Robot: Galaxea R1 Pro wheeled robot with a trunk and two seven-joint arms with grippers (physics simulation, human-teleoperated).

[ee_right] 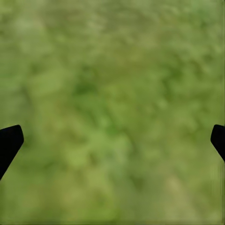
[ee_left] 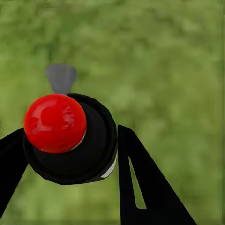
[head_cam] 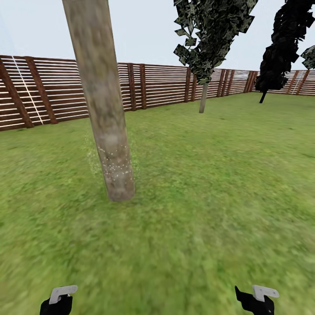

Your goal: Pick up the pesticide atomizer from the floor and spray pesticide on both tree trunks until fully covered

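Down at the robot's own level, the left gripper (ee_left: 70, 150) is clamped on the pesticide atomizer (ee_left: 89, 150), a small black bottle with a glossy red cap (ee_left: 55, 123) and a grey nozzle (ee_left: 61, 77) sticking out beyond it; the black fingers (ee_left: 140, 183) press against its sides, and blurred green grass lies beneath. In the head view that same gripper (head_cam: 59, 299) sits low at the left edge of the lawn, white-tipped, though the bottle itself is too hidden there to make out. The right gripper (ee_right: 112, 140) holds nothing, its two dark fingers spread wide apart at the edges of the wrist view with only grass between them; it shows in the head view (head_cam: 258, 297) low on the right. Ahead, across a stretch of the floor (head_cam: 197, 210), the near tree trunk (head_cam: 103, 105) stands slightly tilted, a thick pale mottled column rooted in the grass. Fine white specks of pesticide (head_cam: 116, 168) dot its lower part and drift faintly to either side near the base; the upper trunk looks bare of them. Farther back, the second tree (head_cam: 210, 39) rises on a slim pale trunk (head_cam: 203, 98) under dark jagged leaves, close to the brown slatted fence (head_cam: 153, 85). An all-black tree (head_cam: 280, 48) stands off to the right by the fence.
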